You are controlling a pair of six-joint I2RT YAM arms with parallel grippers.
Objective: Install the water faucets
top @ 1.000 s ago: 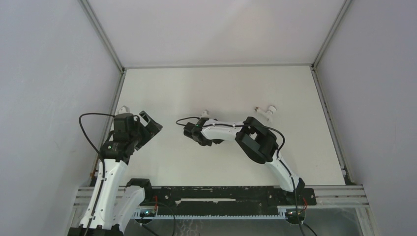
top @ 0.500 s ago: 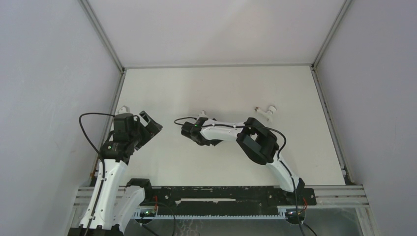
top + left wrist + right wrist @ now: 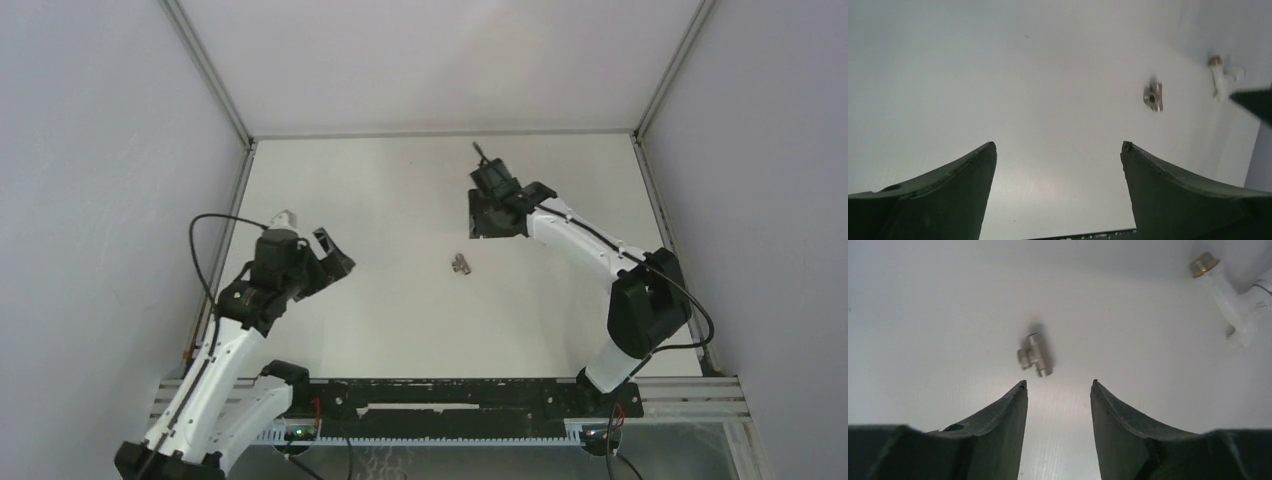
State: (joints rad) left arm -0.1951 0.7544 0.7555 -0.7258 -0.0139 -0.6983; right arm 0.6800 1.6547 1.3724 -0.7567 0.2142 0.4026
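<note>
White tap piece [image 3: 1229, 296] up and right of the right claw [image 3: 1058, 383], cut by the frame edge, grey fitting [image 3: 1153, 96] far ahead of the left claw [image 3: 1058, 144], blurred, details unreadable

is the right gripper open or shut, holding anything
Open and empty: in its wrist view the right gripper has only table between its parted fingers; the grey fitting lies beyond them.
</note>
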